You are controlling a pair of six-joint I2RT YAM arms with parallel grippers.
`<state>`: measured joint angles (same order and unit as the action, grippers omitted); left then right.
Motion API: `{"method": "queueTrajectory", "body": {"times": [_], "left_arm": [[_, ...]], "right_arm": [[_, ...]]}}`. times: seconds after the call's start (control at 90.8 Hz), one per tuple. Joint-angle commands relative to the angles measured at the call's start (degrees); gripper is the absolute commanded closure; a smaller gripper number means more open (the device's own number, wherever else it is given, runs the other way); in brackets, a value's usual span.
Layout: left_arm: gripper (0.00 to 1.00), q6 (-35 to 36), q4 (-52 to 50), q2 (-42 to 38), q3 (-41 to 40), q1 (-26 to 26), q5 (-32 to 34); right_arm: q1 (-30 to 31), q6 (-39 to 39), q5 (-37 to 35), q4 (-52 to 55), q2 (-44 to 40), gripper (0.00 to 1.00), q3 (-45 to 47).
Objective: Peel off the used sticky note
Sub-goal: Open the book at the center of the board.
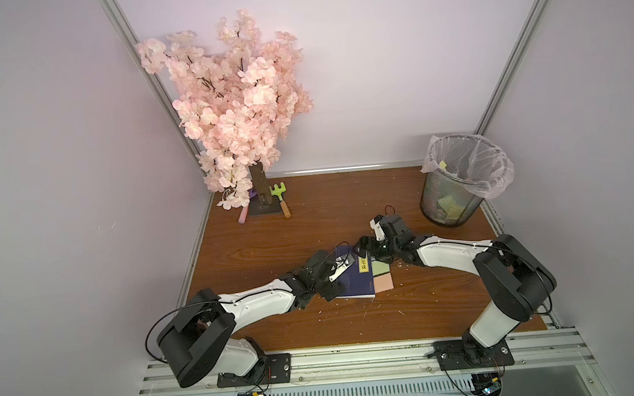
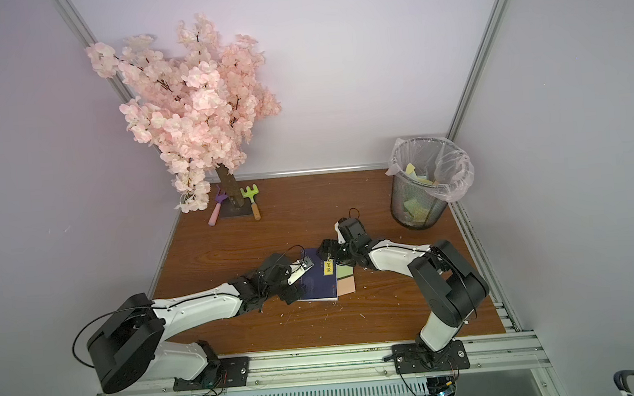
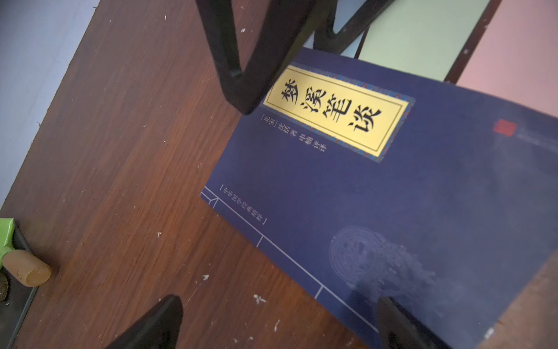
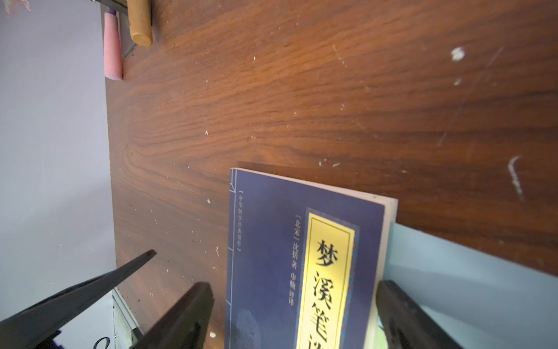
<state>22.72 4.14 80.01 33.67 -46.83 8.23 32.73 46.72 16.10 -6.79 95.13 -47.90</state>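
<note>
A dark blue book [image 1: 355, 283] with a yellow title label lies flat on the wooden table [image 1: 272, 245]. A green sticky note [image 1: 381, 267] and a pink sticky note [image 1: 384, 282] stick out from its right edge, and the left wrist view shows the same green note [image 3: 422, 33] and pink note [image 3: 513, 60]. I see no writing on either. My left gripper [image 3: 280, 320] is open over the book's left edge. My right gripper [image 4: 294, 299] is open low over the book's far end. One of its fingers [image 4: 395, 305] is at the note's edge, the other beside the book.
A mesh waste bin [image 1: 458, 191] with a plastic liner stands at the back right with paper notes inside. A pink blossom tree [image 1: 235, 108] on a dark base stands at the back left, with a green toy rake [image 1: 280, 198] and a pink-handled tool [image 1: 243, 214] beside it.
</note>
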Motion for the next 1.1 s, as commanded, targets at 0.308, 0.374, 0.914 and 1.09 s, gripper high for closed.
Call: {"method": "queueTrajectory", "body": {"times": [0.308,0.374,0.914,1.09], "left_arm": [[0.01,0.0,0.6,0.0,-0.3,0.4,0.2],[0.01,0.0,0.7,0.1,-0.4,0.3,0.3],[0.56,1.6,-2.0,-2.1,-0.9,7.0,-3.0],[0.54,1.6,-1.1,0.8,0.6,6.9,-1.8]], "right_arm": [[0.6,3.2,8.0,-9.2,-0.5,0.17,1.3],[0.6,3.5,8.5,-9.9,-0.4,0.17,1.7],[0.9,-1.8,0.3,-1.2,-1.1,0.15,-0.5],[1.9,-2.3,0.7,-0.5,-0.2,0.15,-1.9]]}}
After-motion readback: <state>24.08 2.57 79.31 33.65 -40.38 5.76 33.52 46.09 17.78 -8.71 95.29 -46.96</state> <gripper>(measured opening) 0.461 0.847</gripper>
